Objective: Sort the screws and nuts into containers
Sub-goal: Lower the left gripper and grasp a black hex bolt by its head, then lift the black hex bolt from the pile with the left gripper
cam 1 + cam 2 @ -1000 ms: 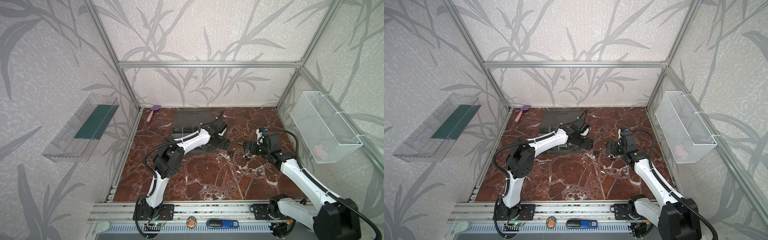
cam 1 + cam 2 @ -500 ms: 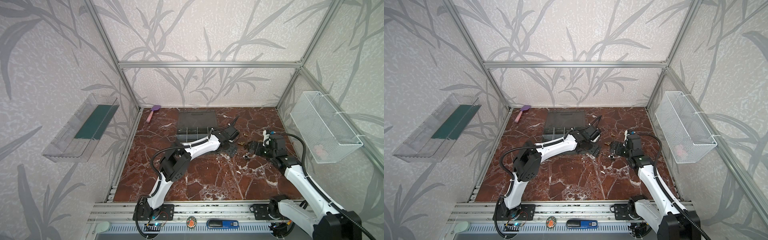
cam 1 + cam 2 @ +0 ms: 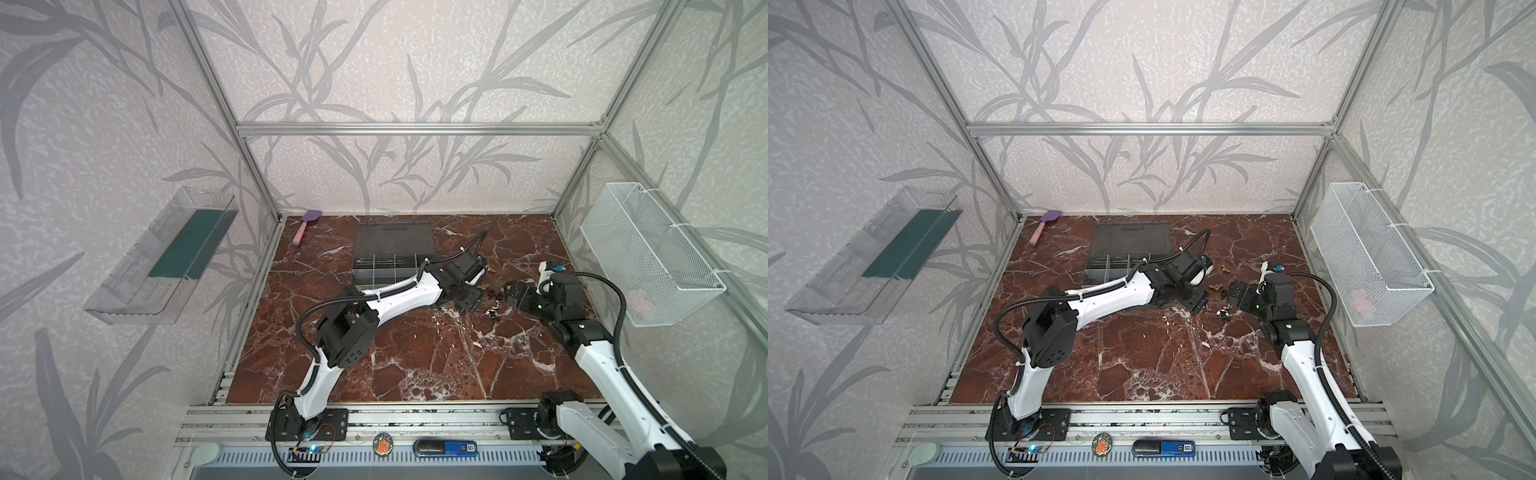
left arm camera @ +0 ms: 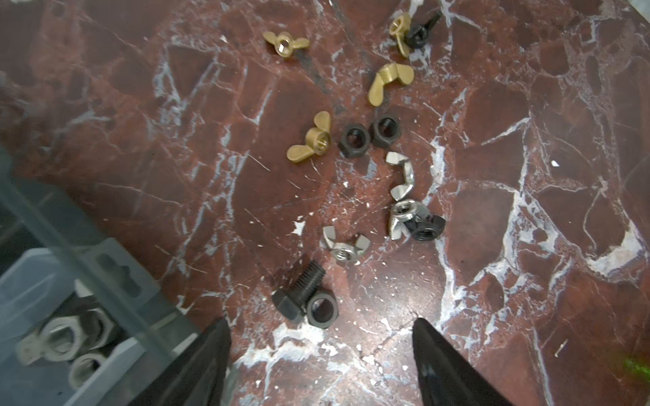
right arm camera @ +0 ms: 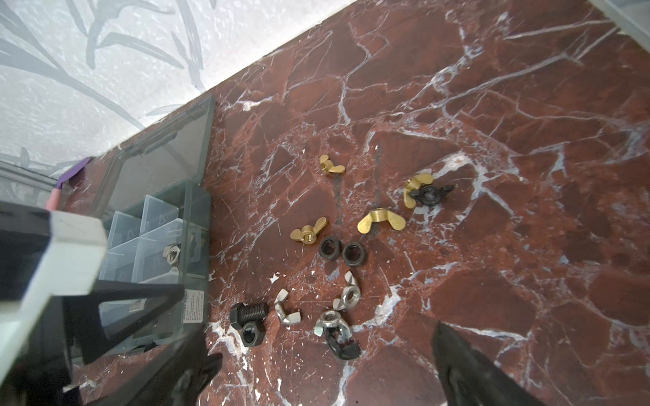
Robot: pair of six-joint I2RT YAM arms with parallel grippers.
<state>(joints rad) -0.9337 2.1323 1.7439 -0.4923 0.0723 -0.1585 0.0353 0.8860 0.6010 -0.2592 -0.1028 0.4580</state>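
The screws and nuts (image 3: 492,296) lie loose on the marble floor between my two grippers, right of the containers (image 3: 384,266) in the dark grey case. In the left wrist view a black screw (image 4: 299,290) touches a black hex nut (image 4: 322,309) just ahead of my left gripper (image 4: 322,337), which is open and holds nothing. Brass wing nuts (image 4: 311,142), silver wing nuts (image 4: 341,246) and more black nuts (image 4: 355,137) are scattered beyond. My right gripper (image 5: 327,365) is open over the same pile (image 5: 337,316). One compartment (image 4: 59,337) holds silver nuts.
The case's lid (image 3: 395,239) lies open flat toward the back wall. A purple and pink brush (image 3: 306,224) sits at the back left. A white wire basket (image 3: 648,253) hangs on the right wall, a clear tray with a green base (image 3: 174,253) on the left.
My left arm has swung right from over the case to the loose pile, and its jaws have narrowed somewhat. My right arm has drawn back slightly to the right, still open.
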